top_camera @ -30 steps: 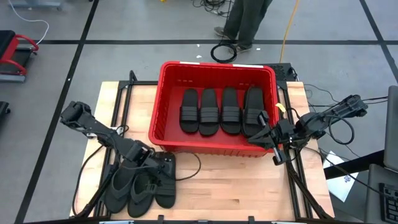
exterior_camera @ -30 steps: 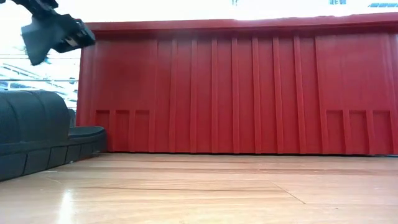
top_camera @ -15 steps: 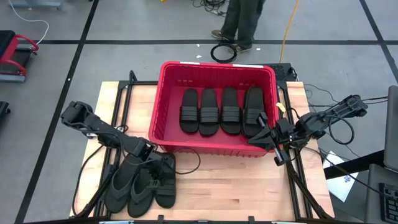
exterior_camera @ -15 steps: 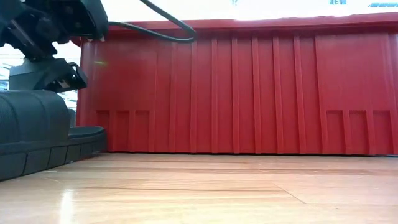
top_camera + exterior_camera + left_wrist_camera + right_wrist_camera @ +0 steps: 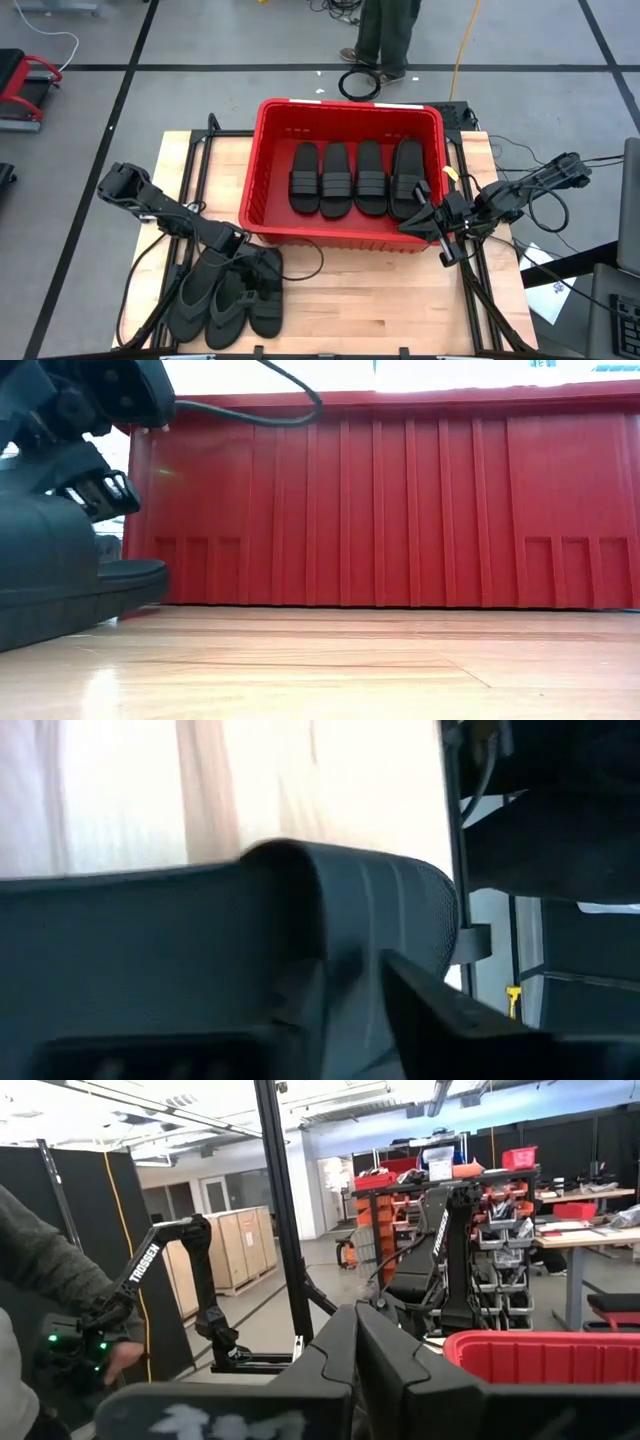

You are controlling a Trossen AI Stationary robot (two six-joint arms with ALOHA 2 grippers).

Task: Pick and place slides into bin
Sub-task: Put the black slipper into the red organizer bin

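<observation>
Down low, left claw (image 5: 243, 252) against table slides (image 5: 225, 295)

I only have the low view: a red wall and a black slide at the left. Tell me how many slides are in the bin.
Observer: The high view shows four slides lying side by side in the bin, all with band straps.
Operator: Now report what is outside it.
Observer: A pile of slides sits on the table at its front-left, just in front of the bin. The left gripper is down at the pile's end nearest the bin.
Operator: Give me the right arm.
Observer: The right gripper hangs by the bin's front-right corner, far from the pile.
</observation>
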